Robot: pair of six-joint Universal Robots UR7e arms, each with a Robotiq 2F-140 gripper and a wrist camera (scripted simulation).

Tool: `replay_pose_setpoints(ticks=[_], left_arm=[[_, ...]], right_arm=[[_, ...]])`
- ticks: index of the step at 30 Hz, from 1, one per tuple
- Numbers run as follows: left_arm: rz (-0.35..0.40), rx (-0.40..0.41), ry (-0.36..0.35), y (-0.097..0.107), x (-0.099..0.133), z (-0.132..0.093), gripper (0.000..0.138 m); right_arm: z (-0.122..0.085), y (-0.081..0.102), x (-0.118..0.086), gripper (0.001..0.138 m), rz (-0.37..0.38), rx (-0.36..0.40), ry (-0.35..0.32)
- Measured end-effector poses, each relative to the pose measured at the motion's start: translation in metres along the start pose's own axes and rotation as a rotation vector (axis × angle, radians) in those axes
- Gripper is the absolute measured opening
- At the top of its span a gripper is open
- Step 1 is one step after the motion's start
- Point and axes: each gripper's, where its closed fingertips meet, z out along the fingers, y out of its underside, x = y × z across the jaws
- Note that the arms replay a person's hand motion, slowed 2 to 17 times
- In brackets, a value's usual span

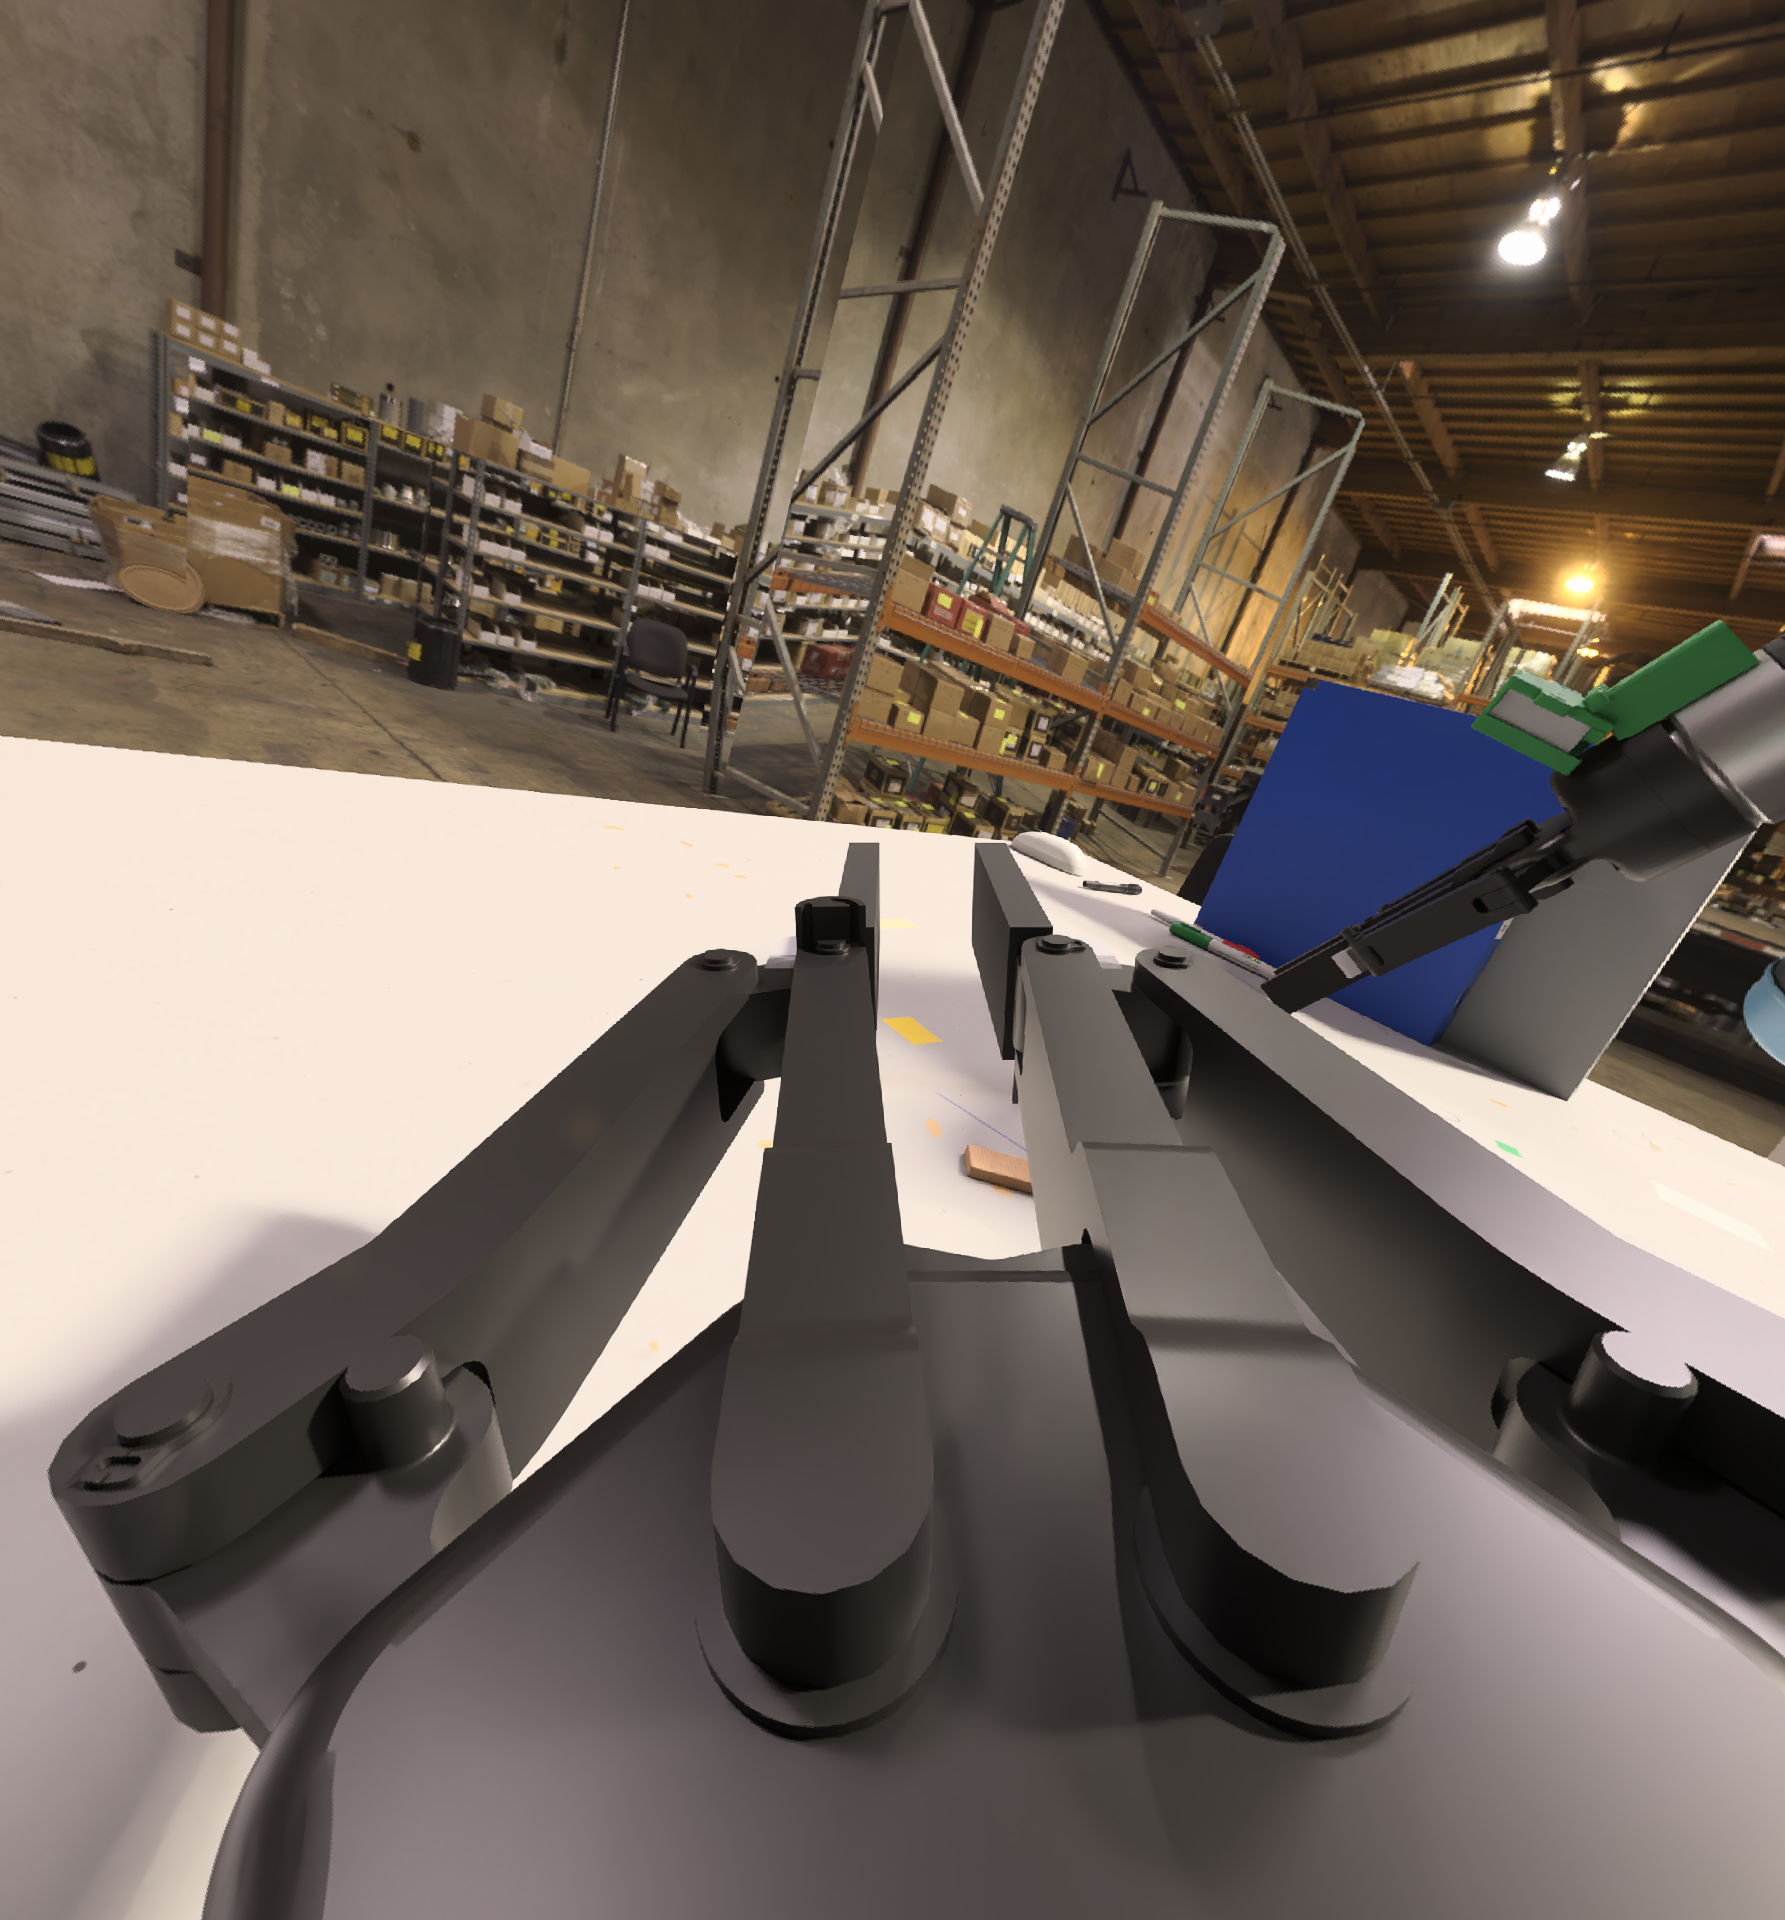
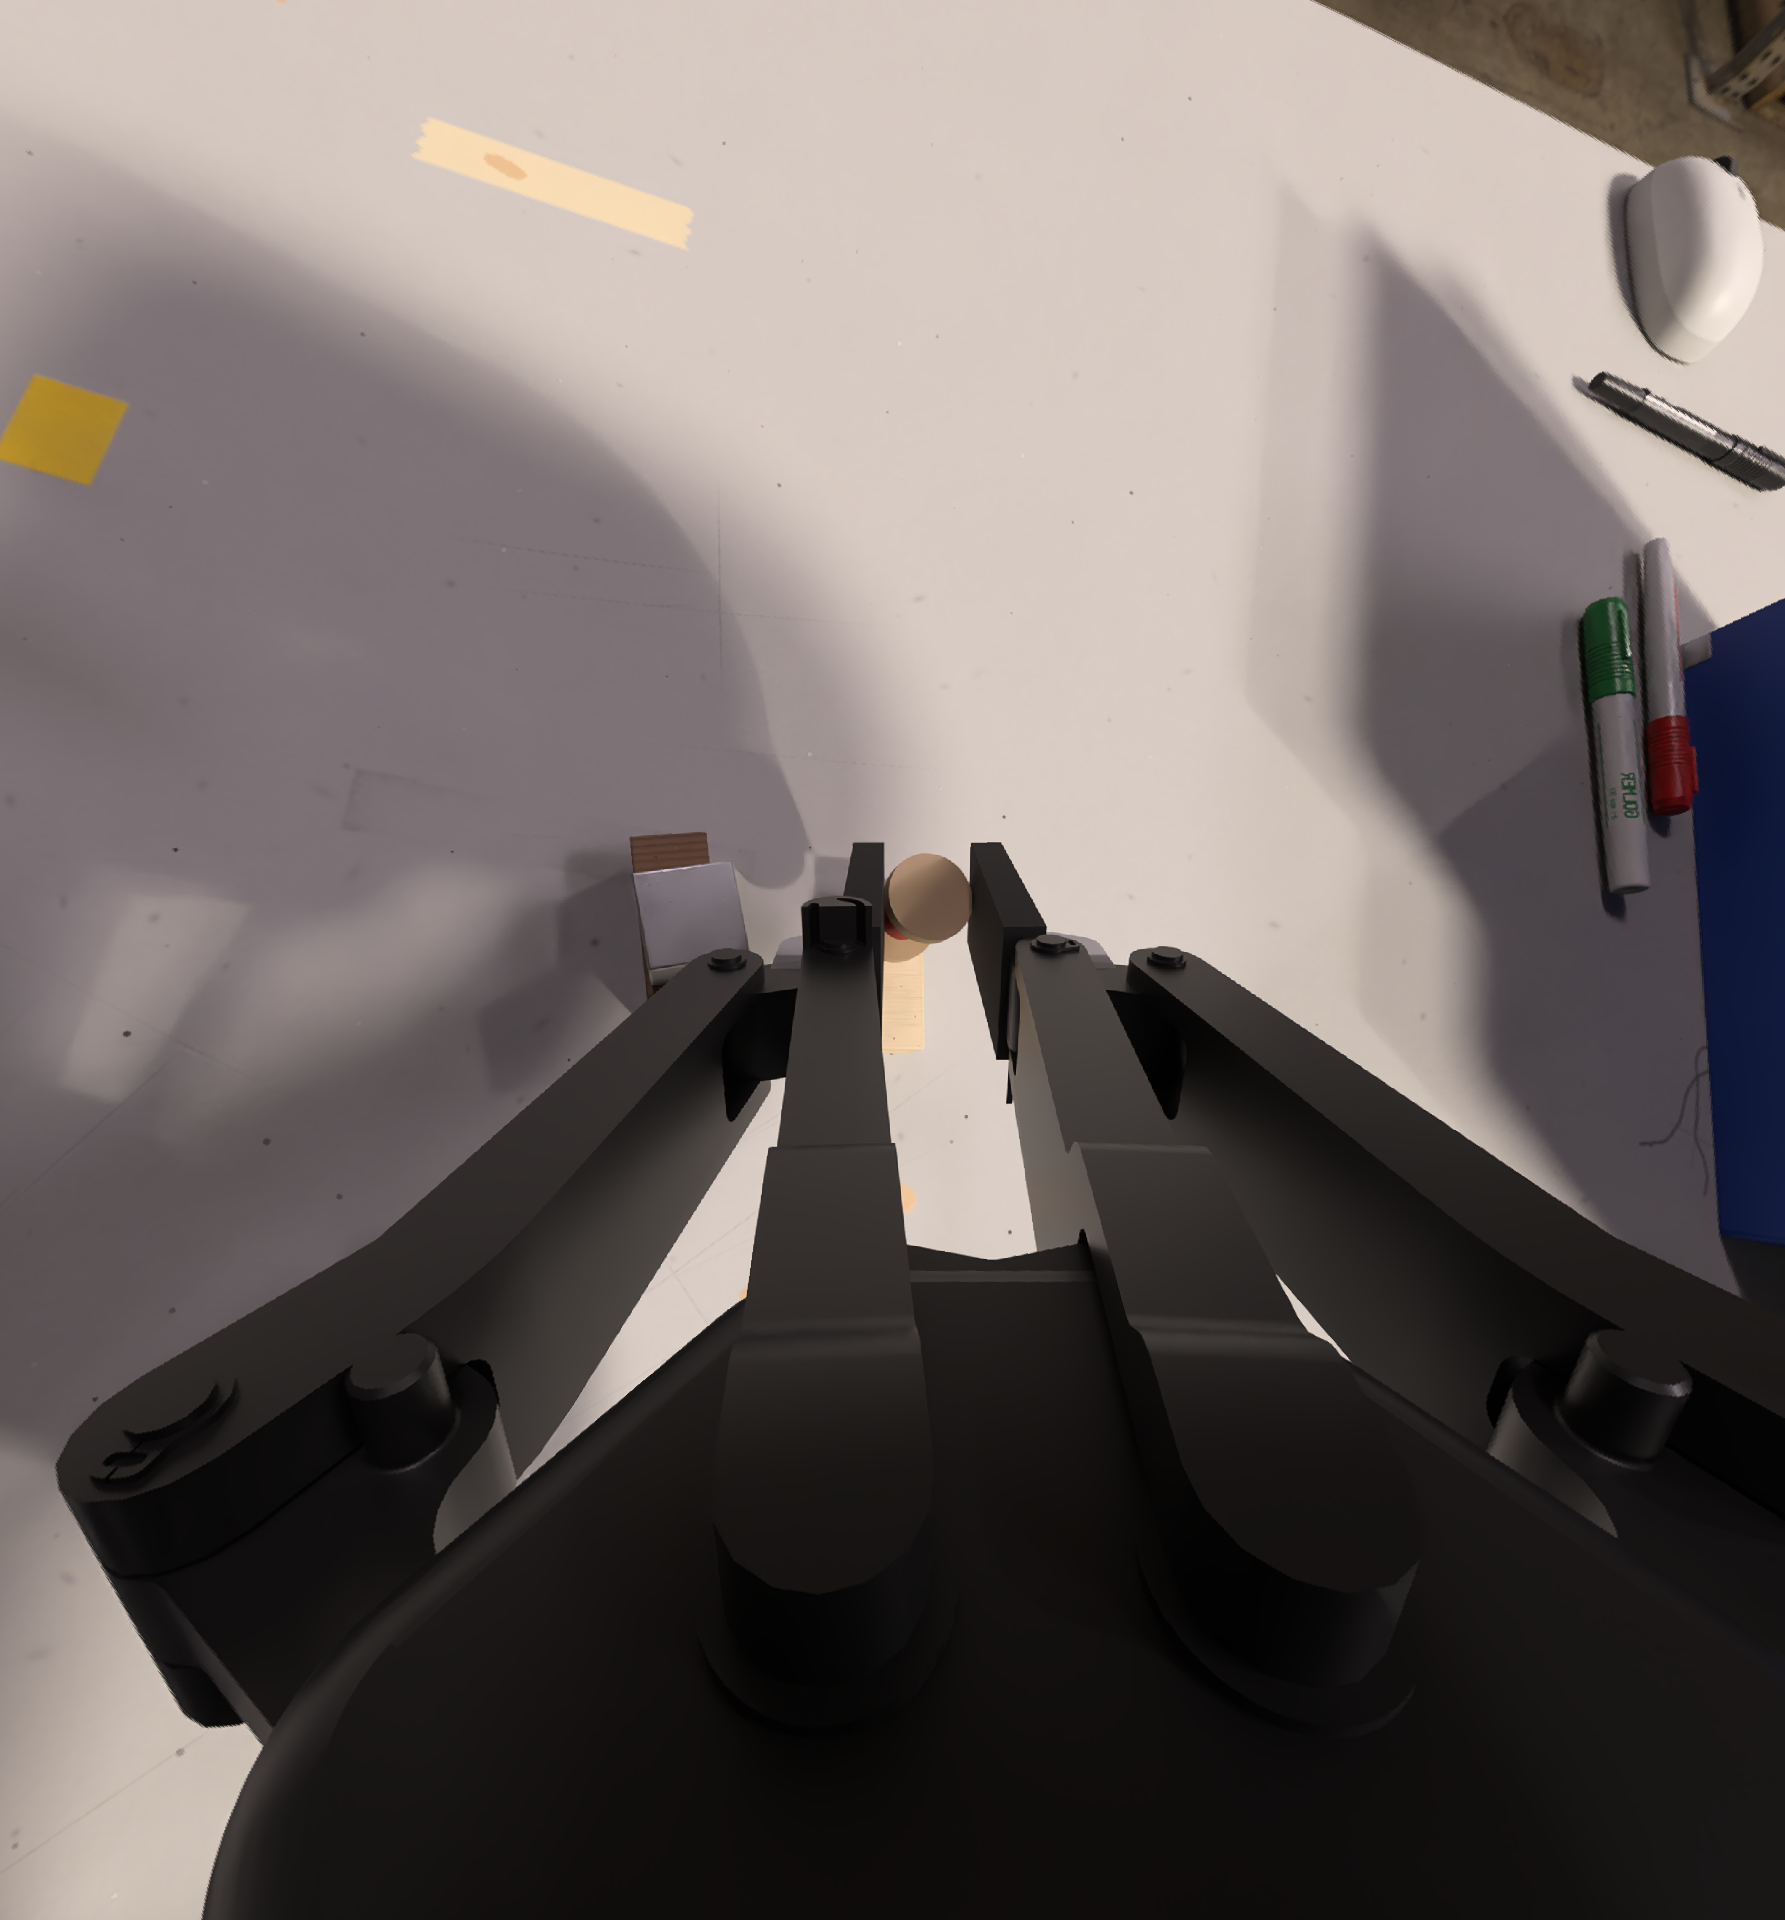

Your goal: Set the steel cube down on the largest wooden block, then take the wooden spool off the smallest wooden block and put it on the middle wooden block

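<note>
In the right wrist view my right gripper (image 2: 924,883) points down at the table, and both pads press the sides of the round-topped wooden spool (image 2: 927,891). A pale wooden block (image 2: 906,1006) lies right under the spool. I cannot tell whether they touch. To their left the steel cube (image 2: 685,914) sits on a dark wooden block (image 2: 670,850). In the left wrist view my left gripper (image 1: 924,883) is low over the table, its jaws apart with nothing between them. A flat tan wooden block (image 1: 997,1166) lies beneath it. The right gripper (image 1: 1283,987) shows at the far right.
A blue panel (image 2: 1781,935) stands at the right and also shows in the left wrist view (image 1: 1366,852). Beside it lie a green marker (image 2: 1615,748), a red marker (image 2: 1665,686), a black marker (image 2: 1688,431) and a white mouse (image 2: 1693,255). Yellow tape (image 2: 62,428) marks the table.
</note>
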Motion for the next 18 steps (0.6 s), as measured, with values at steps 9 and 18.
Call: replay_pose_setpoints(ticks=[9,18], left_arm=[[-0.014,0.002,0.004,0.0,-0.001,-0.001,0.024],[-0.015,0.009,0.004,-0.002,-0.001,-0.002,0.024]], right_arm=[[0.007,0.006,0.0,0.022,0.003,-0.023,-0.005],[0.012,0.009,0.001,0.022,0.003,-0.04,-0.007]])
